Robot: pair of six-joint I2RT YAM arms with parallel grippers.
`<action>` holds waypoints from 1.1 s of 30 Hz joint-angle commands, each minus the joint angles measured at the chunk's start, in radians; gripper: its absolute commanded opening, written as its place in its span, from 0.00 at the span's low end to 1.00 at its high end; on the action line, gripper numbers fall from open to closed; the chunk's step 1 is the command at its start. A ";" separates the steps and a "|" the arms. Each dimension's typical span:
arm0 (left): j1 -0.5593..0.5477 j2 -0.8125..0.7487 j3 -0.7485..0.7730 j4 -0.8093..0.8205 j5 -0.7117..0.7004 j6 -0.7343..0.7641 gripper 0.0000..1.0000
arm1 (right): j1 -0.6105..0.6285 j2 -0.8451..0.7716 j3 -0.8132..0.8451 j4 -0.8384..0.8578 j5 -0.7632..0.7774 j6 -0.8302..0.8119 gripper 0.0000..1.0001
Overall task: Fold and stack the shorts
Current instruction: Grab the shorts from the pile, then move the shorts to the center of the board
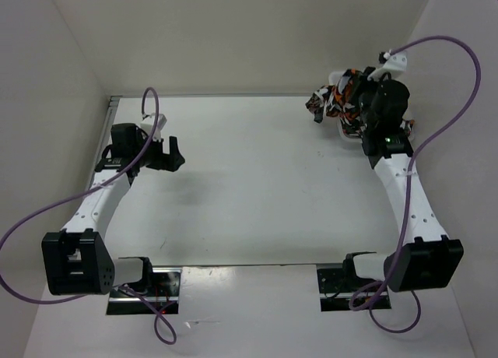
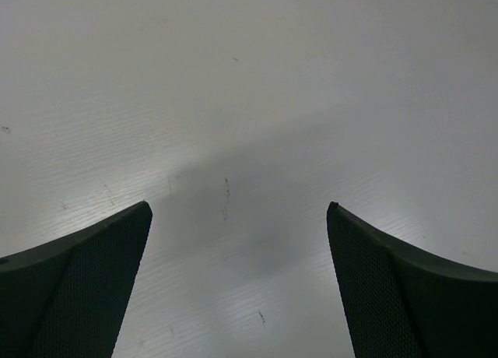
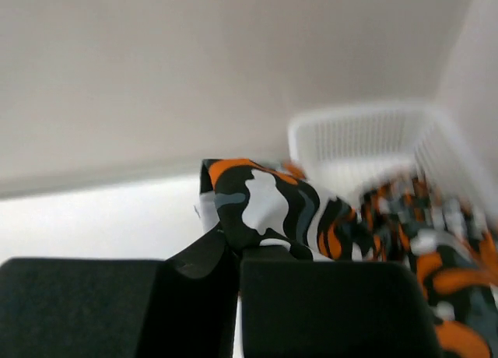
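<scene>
The shorts (image 1: 340, 100), printed in orange, white, grey-teal and black, hang bunched at the far right of the table, partly over the white mesh basket (image 1: 347, 132). My right gripper (image 1: 359, 101) is shut on a fold of the shorts (image 3: 268, 202), which trail back into the basket (image 3: 366, 132); its jaws are pressed together on the cloth (image 3: 237, 253). My left gripper (image 1: 176, 152) is open and empty above bare table at the left (image 2: 237, 218), far from the shorts.
White walls close in the table at the back, left and right. The arm bases sit at the near edge. A purple cable (image 1: 459, 70) loops by the right wall.
</scene>
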 commanded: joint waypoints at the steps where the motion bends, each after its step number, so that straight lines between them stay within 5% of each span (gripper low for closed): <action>1: -0.013 -0.039 0.047 0.024 -0.011 0.004 1.00 | 0.075 0.069 0.208 0.153 -0.018 -0.107 0.00; 8: -0.013 -0.070 0.176 -0.137 -0.043 0.004 1.00 | 0.313 0.270 0.657 0.031 -0.005 -0.132 0.00; 11: 0.023 -0.095 0.196 -0.173 -0.007 0.004 1.00 | 0.446 0.324 0.684 -0.041 -0.005 -0.089 0.02; 13: 0.046 -0.105 0.196 -0.196 -0.007 0.004 1.00 | 0.538 0.354 0.653 -0.067 -0.017 -0.020 0.16; 15: 0.061 -0.125 0.196 -0.196 0.003 0.004 1.00 | 0.630 0.396 0.633 -0.110 -0.061 0.046 0.19; 17: 0.087 -0.125 0.196 -0.208 -0.020 0.004 1.00 | 0.695 0.439 0.633 -0.153 -0.133 0.059 0.66; 20: 0.110 -0.116 0.196 -0.248 -0.042 0.004 1.00 | 0.764 0.531 0.673 -0.296 -0.326 0.045 0.93; 27: 0.110 -0.103 0.131 -0.301 0.002 0.004 1.00 | 0.688 0.390 0.401 -0.293 -0.319 0.028 0.93; 31: 0.078 -0.040 0.090 -0.302 0.049 0.004 1.00 | 0.515 0.293 0.232 -0.345 -0.333 0.028 0.77; 33: 0.058 -0.017 0.061 -0.286 0.049 0.004 1.00 | 0.426 0.258 0.132 -0.377 -0.284 0.052 0.61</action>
